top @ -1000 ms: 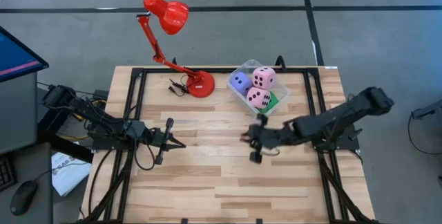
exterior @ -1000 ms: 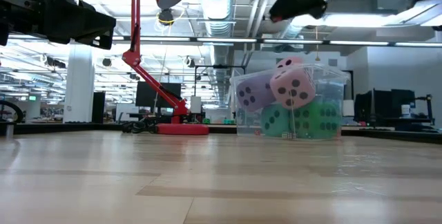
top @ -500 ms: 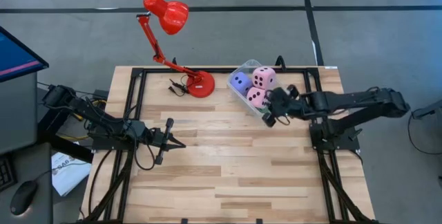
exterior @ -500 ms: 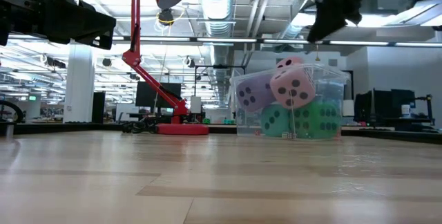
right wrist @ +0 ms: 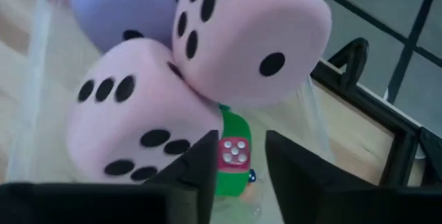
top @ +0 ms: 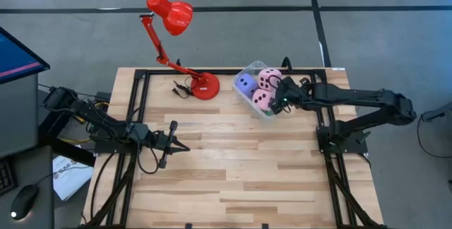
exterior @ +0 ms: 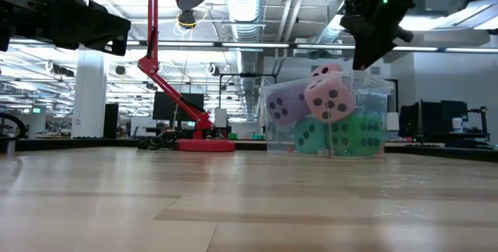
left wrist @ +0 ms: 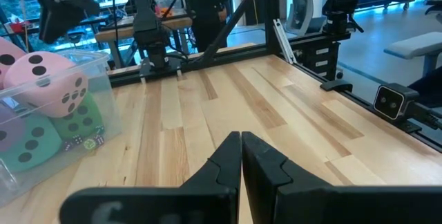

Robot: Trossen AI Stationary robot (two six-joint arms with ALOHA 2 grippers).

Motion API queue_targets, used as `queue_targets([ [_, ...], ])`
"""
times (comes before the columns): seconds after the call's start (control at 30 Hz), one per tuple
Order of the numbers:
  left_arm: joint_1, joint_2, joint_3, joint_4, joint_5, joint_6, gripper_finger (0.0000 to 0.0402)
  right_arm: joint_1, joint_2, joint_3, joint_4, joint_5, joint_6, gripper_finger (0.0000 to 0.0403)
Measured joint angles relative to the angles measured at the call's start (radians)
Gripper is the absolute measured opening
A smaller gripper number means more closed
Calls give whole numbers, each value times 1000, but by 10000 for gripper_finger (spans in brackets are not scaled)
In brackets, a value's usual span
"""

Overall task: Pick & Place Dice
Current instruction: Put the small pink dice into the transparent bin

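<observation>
A clear tub (top: 251, 66) at the table's far right holds two pink dice (top: 269, 78) (top: 262, 100), a purple-blue one (top: 245, 84) and green ones (exterior: 311, 135) beneath. My right gripper (top: 276, 106) hangs over the tub's near right corner, pointing down into it, open by a narrow gap. A tiny red die (right wrist: 235, 151) shows in that gap (right wrist: 238, 141), in front of a green die (right wrist: 235, 124). My left gripper (top: 185, 145) waits shut above the table's left middle. My right gripper has the tiny red die (right wrist: 235, 151) between its fingers, seen from above. Green shows between the die and one finger (right wrist: 286, 165). Whether the other finger (right wrist: 204, 162) touches the die, I cannot tell.
A red desk lamp stands with its base (top: 206, 86) left of the tub, its head (top: 171, 13) reaching past the far edge. A black frame (top: 141, 95) runs along the table's sides. Tiny dice (left wrist: 86, 141) lie at the tub's bottom. Bare wood fills the middle and near half.
My right gripper has travelled from the table's middle toward the far edge and somewhat right, ending over the tub, and has turned toward the dice in it. The left arm and the large dice have kept still.
</observation>
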Motion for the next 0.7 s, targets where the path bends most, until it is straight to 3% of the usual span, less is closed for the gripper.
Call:
queue_targets([
  [0.27, 0, 0, 0, 0, 0, 0, 1, -14, 8, 0, -1, -4, 6, 184],
  [0.53, 0, 0, 0, 0, 0, 0, 1, -14, 10, 0, -9, -10, 7, 213],
  [0.7, 0, 0, 0, 0, 0, 0, 1, -18, 10, 0, -11, -12, 131, 232],
])
